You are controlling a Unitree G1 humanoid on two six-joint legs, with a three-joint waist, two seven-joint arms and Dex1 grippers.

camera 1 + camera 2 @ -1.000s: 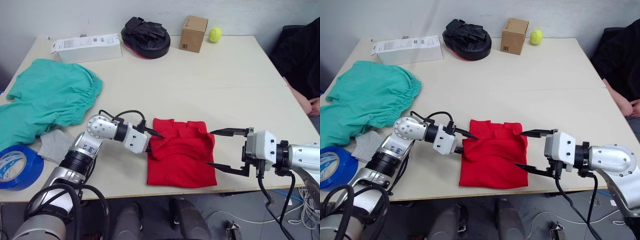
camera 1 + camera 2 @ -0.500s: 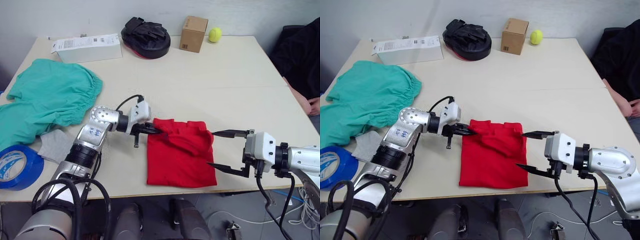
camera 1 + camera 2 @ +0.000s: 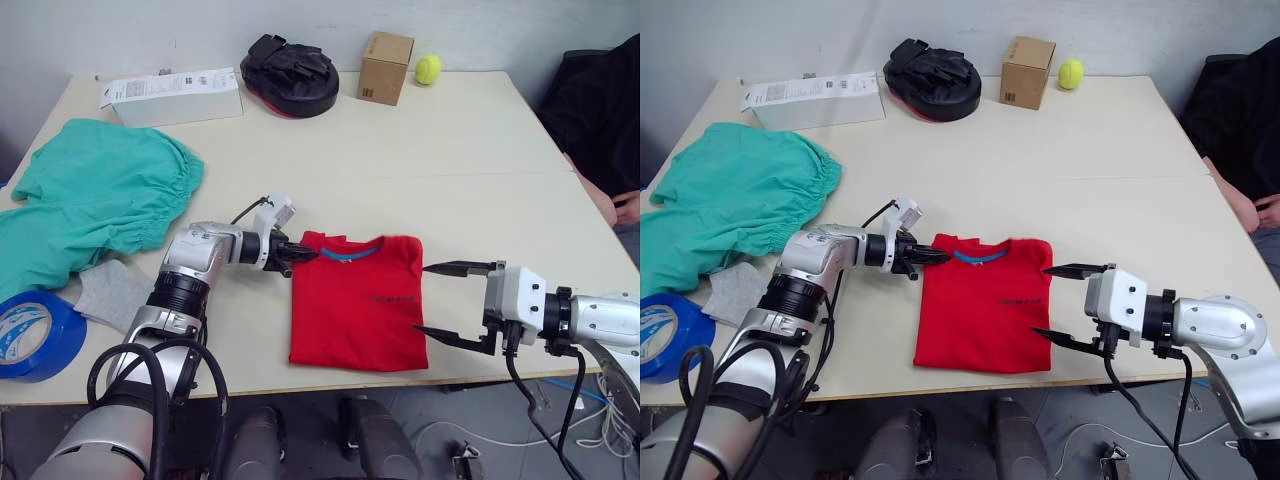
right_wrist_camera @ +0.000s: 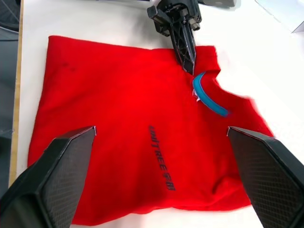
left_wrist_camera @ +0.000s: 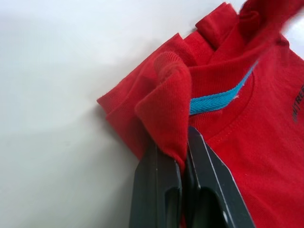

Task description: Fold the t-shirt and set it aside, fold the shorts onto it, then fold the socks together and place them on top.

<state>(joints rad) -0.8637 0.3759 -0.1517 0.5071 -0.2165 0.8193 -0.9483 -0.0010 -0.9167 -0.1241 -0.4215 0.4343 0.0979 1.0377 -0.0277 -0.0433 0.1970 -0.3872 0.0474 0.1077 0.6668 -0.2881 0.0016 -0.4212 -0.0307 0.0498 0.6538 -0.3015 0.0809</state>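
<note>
Right gripper [image 3: 447, 301], jaws spread wide and empty, at 3 o'clock of the t-shirt [image 3: 356, 317] lying flat near the table's [image 3: 460, 160] front edge; left gripper [image 3: 300, 255], at its 10 o'clock corner, pinches the shoulder fabric.

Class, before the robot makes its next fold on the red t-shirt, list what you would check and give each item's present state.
1. Left gripper shut on the t-shirt at its shoulder corner: ok.
2. Right gripper open beside the shirt's edge, holding nothing: ok.
3. Shirt lying flat, print up: mostly ok; cloth is bunched at the gripped corner.
4. Shorts apart from the shirt: ok.
5. Socks together: cannot tell; grey knit lies by the shorts.
6. Bare table beyond the shirt for setting it aside: ok.
</note>
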